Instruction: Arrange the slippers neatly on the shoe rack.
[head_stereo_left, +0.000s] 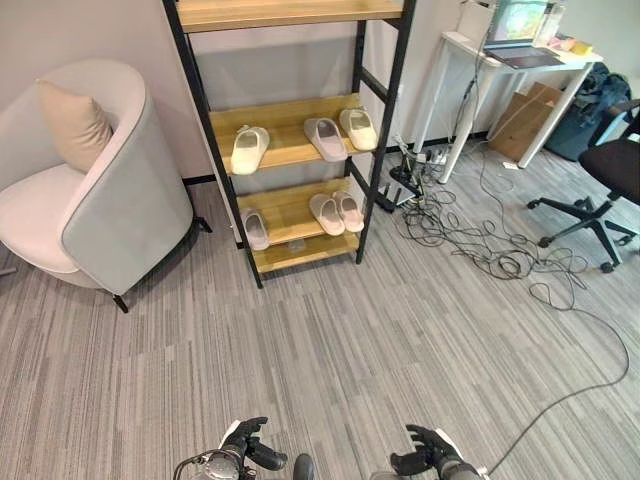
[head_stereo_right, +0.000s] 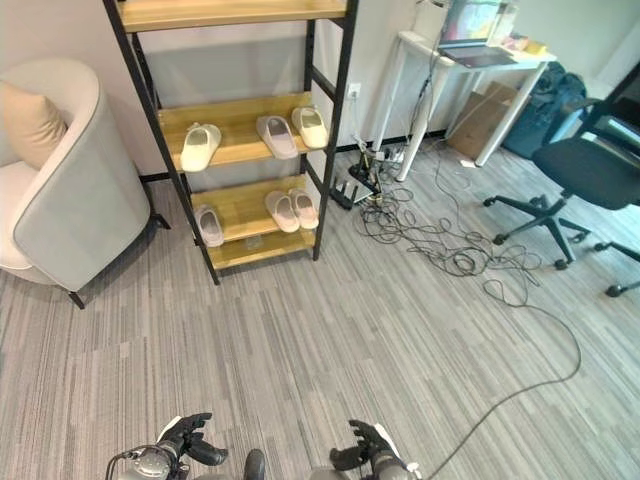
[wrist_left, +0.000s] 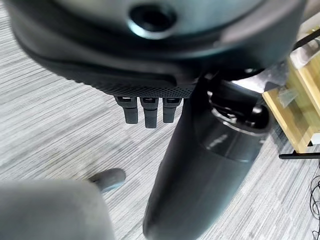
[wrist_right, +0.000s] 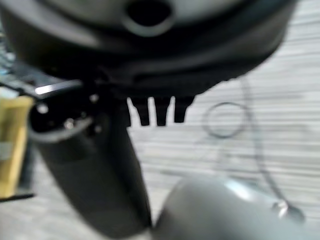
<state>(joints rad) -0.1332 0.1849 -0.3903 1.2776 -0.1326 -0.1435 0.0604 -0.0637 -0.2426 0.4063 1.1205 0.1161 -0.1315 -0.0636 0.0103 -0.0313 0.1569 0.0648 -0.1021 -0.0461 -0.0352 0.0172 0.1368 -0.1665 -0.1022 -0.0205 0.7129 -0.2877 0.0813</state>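
At the far left stands a pale armchair (head_stereo_left: 95, 195) with a beige cushion (head_stereo_left: 72, 125) leaning in its back corner; its right side comes close to the left post of the shoe rack (head_stereo_left: 290, 130), leaving only a narrow strip of floor between them. The rack is a black frame with wooden shelves set against the wall. On its middle shelf a single cream slipper (head_stereo_left: 249, 149) lies toward the left edge, and a grey slipper (head_stereo_left: 325, 138) and a cream one (head_stereo_left: 358, 128) lie side by side near the right edge, just apart from each other. On the lowest shelf one pale slipper (head_stereo_left: 255, 228) lies at the left edge beside the post, and a pair of slippers (head_stereo_left: 335, 211) lies touching each other right of the middle. The top shelf's front edge shows bare wood. Before the rack a wide stretch of grey striped carpet (head_stereo_left: 330, 350) lies open down to the robot. At the bottom edge of the head views the left hand (head_stereo_left: 247, 441) and the right hand (head_stereo_left: 425, 452) hang low over the carpet, fingers loosely curled and nothing in them. To the rack's right, loose cables (head_stereo_left: 470, 240) sprawl across the floor beneath a white desk (head_stereo_left: 470, 60), and a black office chair (head_stereo_left: 600, 190) stands at the far right.
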